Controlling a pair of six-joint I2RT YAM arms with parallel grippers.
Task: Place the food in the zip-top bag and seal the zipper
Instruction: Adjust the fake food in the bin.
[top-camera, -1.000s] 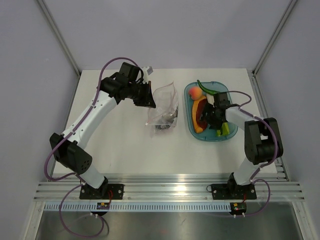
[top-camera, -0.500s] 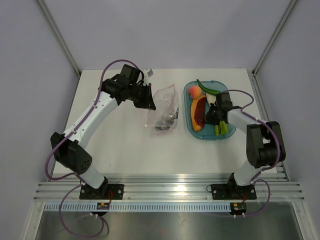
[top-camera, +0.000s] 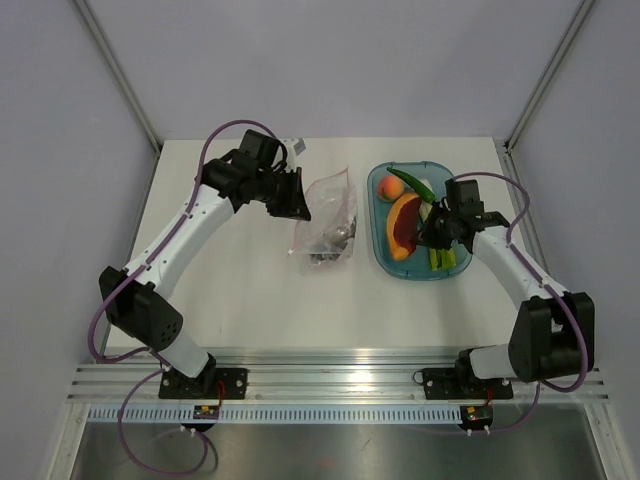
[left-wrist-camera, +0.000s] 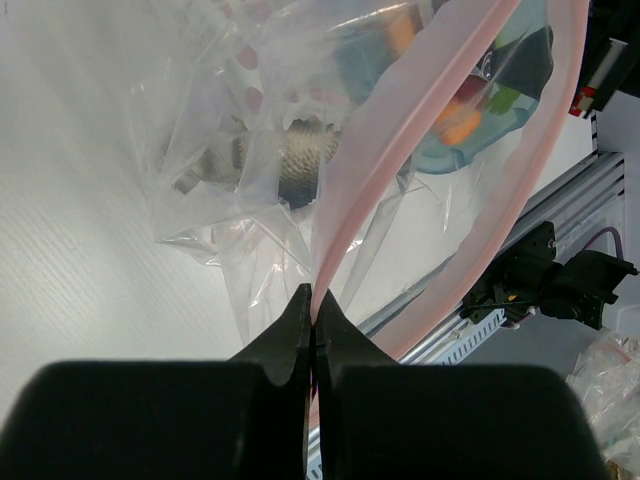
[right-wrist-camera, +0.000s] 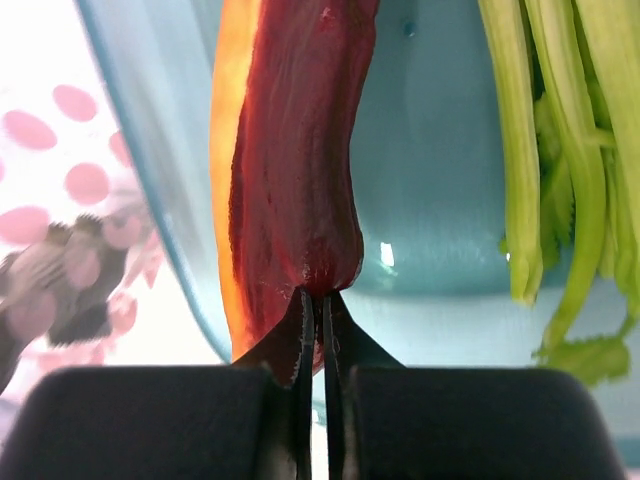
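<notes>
The clear zip-top bag (top-camera: 328, 220) lies mid-table with a dark item (left-wrist-camera: 290, 160) inside. My left gripper (top-camera: 298, 205) is shut on one lip of its pinkish zipper (left-wrist-camera: 400, 130), and the mouth gapes in the left wrist view, jaw tips (left-wrist-camera: 314, 310) pinching the strip. The food sits in the teal tray (top-camera: 380, 250): a peach (top-camera: 390, 187), a dark green chili (top-camera: 412, 181), a whitish piece (top-camera: 427, 212) and green stalks (top-camera: 440, 258). My right gripper (top-camera: 425, 232) is shut on the end of the orange-and-red wedge (right-wrist-camera: 295, 150), its tips (right-wrist-camera: 313, 295) nipping the thin lower edge.
The tray stands at the right of the table, close beside the bag. Green stalks (right-wrist-camera: 560, 150) lie right of the wedge on the tray floor (right-wrist-camera: 440, 180). Metal rails run along the near edge (top-camera: 330, 375), and frame posts rise at the back corners.
My right gripper has shut on the wedge, and its arm has swung outward to the right; the wedge now lies more slanted. The left gripper and bag have barely moved.
</notes>
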